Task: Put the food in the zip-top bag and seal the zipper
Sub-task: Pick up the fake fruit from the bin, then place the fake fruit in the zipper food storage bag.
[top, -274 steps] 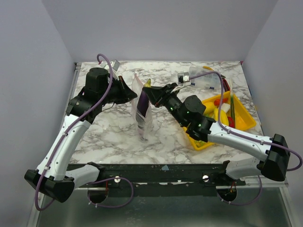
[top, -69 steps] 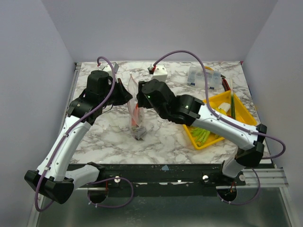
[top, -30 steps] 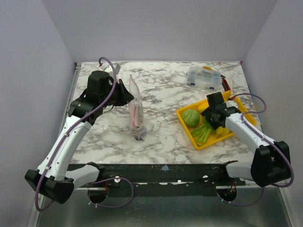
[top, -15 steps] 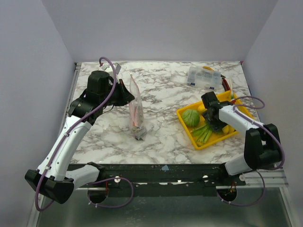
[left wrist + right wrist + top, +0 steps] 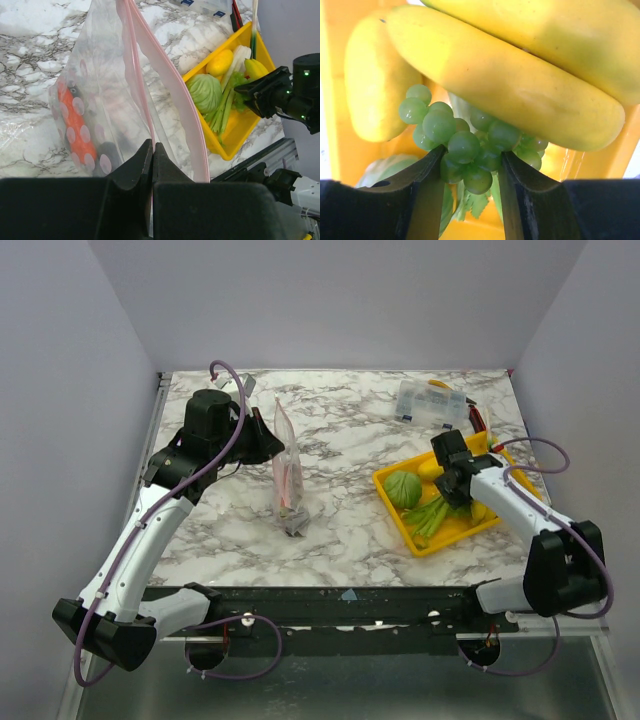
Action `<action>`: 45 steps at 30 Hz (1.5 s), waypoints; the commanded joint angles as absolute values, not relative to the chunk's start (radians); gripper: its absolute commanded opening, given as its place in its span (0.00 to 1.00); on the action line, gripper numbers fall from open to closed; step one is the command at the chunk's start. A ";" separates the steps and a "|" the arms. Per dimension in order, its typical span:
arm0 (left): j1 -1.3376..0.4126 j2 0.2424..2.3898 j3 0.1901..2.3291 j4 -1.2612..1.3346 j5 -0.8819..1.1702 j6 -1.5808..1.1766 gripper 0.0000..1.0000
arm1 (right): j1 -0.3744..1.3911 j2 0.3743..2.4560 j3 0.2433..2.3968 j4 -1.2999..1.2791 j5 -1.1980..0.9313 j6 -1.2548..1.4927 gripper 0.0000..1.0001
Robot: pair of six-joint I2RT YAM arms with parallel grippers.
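Observation:
The zip-top bag [image 5: 287, 475] stands upright on the marble, and my left gripper [image 5: 152, 147] is shut on one lip of its mouth. The pink zipper [image 5: 170, 90] gapes open beside the fingers. Through the clear plastic an orange-red piece [image 5: 75, 125] and a dark piece [image 5: 107, 155] show inside. My right gripper [image 5: 472, 165] is down in the yellow tray [image 5: 425, 547], jaws pressed on both sides of a bunch of green grapes [image 5: 465, 145]. Yellow bananas [image 5: 520, 85] lie just above the grapes. A round green food [image 5: 403, 488] sits at the tray's left end.
Green celery stalks [image 5: 430, 517] and a yellow oval fruit [image 5: 375, 85] also lie in the tray. A rigid clear compartment box [image 5: 432, 405] stands at the back right. The black front rail [image 5: 340, 605] runs along the near table edge.
The right arm left the bag and dropped into the tray. Over the last second its jaws closed in on the green grapes. The left arm and bag stayed still.

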State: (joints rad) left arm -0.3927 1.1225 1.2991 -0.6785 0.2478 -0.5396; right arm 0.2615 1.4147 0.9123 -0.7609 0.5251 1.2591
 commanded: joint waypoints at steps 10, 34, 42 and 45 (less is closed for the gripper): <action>-0.393 1.122 1.294 -0.665 0.264 -0.540 0.00 | 0.257 1.180 1.006 -0.759 0.338 0.958 0.00; -0.393 1.140 1.284 -0.635 0.323 -0.566 0.00 | 0.612 1.296 1.366 0.066 -0.670 0.845 0.00; -0.393 1.161 1.295 -0.632 0.333 -0.581 0.00 | 0.648 1.421 1.447 0.332 -0.758 1.035 0.00; -0.393 1.163 1.295 -0.627 0.329 -0.586 0.00 | 0.658 1.457 1.466 0.347 -0.752 1.048 0.00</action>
State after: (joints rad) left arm -0.3927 1.1603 1.2831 -0.6506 0.3088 -0.5732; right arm 0.6415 1.4166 1.4216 0.2184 -0.6975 0.9730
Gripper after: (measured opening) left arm 0.010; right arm 0.330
